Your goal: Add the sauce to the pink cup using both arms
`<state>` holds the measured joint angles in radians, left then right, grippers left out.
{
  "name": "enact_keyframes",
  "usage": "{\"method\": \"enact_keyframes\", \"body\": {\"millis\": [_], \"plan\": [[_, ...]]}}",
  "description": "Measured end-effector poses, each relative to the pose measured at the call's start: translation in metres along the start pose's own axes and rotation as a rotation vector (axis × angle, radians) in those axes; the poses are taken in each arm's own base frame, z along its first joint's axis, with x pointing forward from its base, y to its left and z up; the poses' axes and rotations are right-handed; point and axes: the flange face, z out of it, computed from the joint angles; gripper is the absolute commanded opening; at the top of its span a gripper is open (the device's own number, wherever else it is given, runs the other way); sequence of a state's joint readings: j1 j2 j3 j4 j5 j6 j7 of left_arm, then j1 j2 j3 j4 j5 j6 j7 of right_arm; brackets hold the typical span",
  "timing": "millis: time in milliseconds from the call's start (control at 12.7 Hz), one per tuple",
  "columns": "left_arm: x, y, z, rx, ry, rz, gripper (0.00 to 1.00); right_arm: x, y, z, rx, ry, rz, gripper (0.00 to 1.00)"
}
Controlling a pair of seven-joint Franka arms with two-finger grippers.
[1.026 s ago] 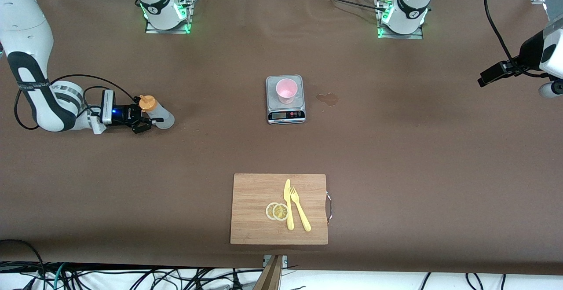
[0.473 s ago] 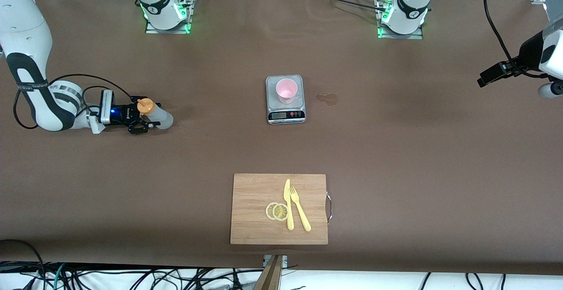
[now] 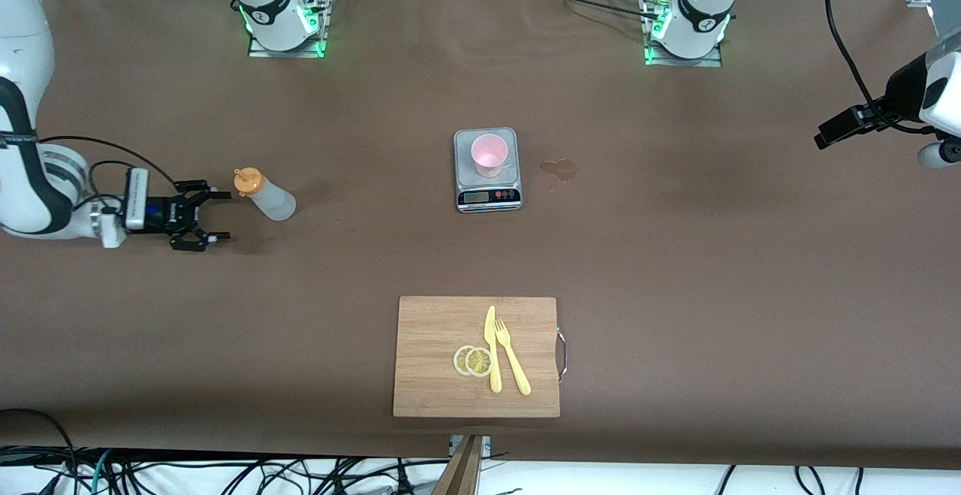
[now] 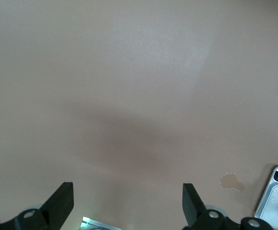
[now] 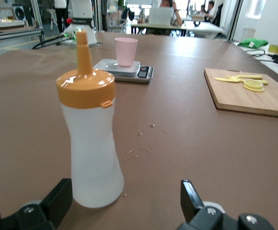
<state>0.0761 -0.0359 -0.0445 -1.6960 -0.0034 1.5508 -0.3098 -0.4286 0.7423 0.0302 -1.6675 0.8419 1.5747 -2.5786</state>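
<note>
– At the near edge of the desk, what lies there?

– Only the cutting board (image 3: 435, 330) with a knife (image 3: 492, 345), a fork (image 3: 513, 367) and lemon slices (image 3: 473, 360). They have no part in the sauce.

– And the right end effector (image 3: 224, 216)?

– It is low over the desk near the edge at the right arm's end, turned sideways. Its fingers are spread wide with nothing between them. The sauce bottle (image 3: 264, 196) stands upright just beside the fingertips and apart from them.

– So which step is this?

– The scene fits a pulling away from a bottle that was put down. This needs care, I think. The bottle is tall, with a narrow waist, and looks light, so one brush could tip it. The fingers should stay wide and level and travel in a straight line.

– Where is the pink cup (image 3: 489, 154)?

– Farther from the camera, at the middle of the desk, upright on the scale (image 3: 488, 196). Whether it has sauce inside, I cannot tell. A small stain (image 3: 559, 169) lies beside the scale.

– The left arm?

– It waits. The left end effector (image 4: 127, 187) is over the desk's edge at the left arm's end, with its fingers apart and holding nothing.
</note>
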Motion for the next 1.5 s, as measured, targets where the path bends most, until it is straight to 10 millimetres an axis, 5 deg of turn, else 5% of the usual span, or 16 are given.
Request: {"method": "enact_keyframes", "body": {"millis": [631, 1183, 1499], "plan": [[0.001, 0.000, 0.001, 0.000, -0.002, 0.000, 1.00, 0.082, 0.050, -0.069, -0.003, -0.229, 0.236, 1.00], [0.001, 0.000, 0.001, 0.000, -0.002, 0.000, 1.00, 0.184, 0.097, -0.056, -0.066, -0.451, 0.479, 1.00], [0.001, 0.000, 0.001, 0.000, -0.002, 0.000, 1.00, 0.252, 0.116, -0.024, -0.135, -0.589, 0.647, 1.00]]}}
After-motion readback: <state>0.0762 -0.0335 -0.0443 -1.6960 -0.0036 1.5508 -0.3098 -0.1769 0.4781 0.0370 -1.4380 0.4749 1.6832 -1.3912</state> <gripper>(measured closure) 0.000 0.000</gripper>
